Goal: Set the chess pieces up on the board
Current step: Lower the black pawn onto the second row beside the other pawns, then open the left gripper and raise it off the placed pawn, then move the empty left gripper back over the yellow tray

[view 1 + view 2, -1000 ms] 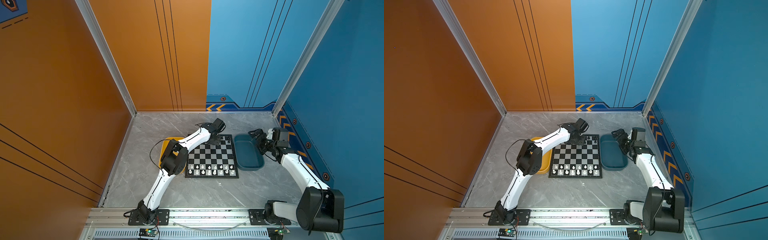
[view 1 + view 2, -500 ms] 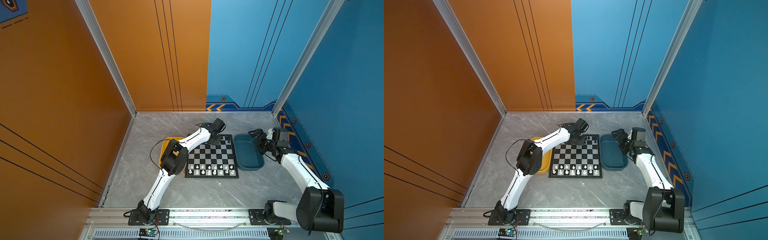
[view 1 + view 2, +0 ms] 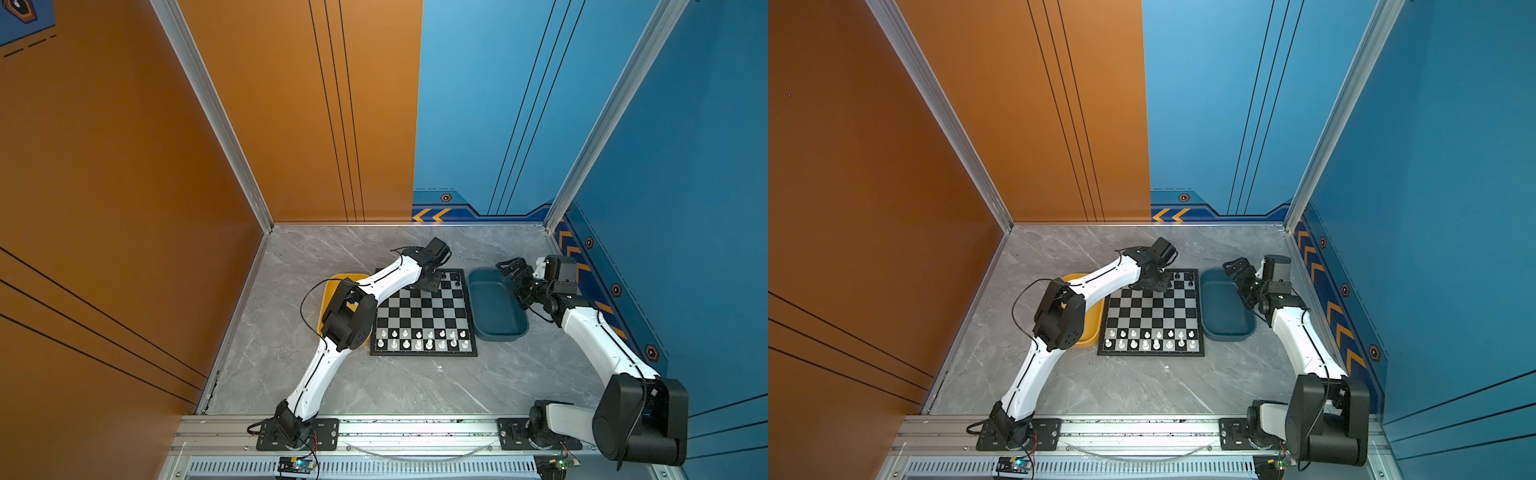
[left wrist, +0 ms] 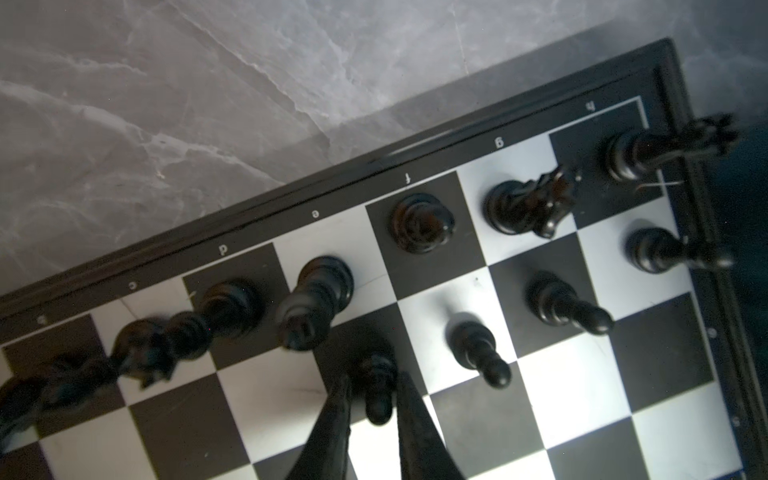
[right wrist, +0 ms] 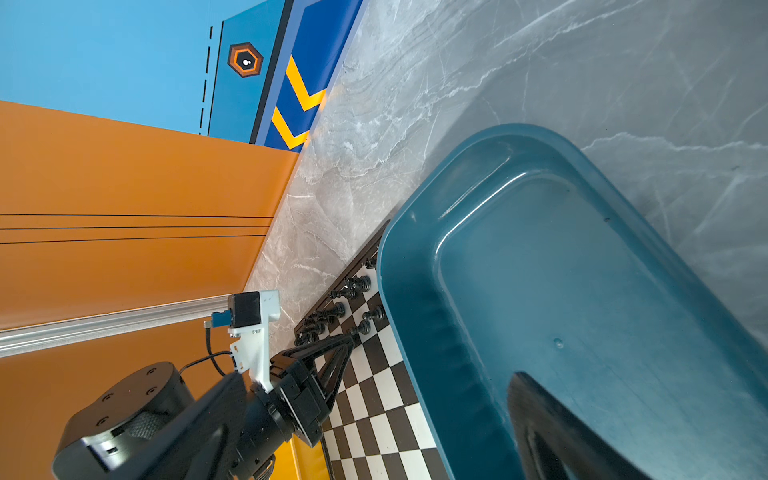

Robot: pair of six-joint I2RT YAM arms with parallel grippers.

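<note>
The board lies mid-table. Several black chess pieces stand along its far edge, and black pawns fill part of the row in front. My left gripper reaches down over that second row. A black pawn stands upright on a dark square between its fingers. The jaws are slightly apart, with a thin gap beside the pawn. My right gripper hovers open over the far end of the dark blue tray, holding nothing.
White chessmen fill the board's two near rows. A dark blue tray lies right of the board, with nothing in it. A yellow tray lies left, partly under the left arm. Walls close in on three sides.
</note>
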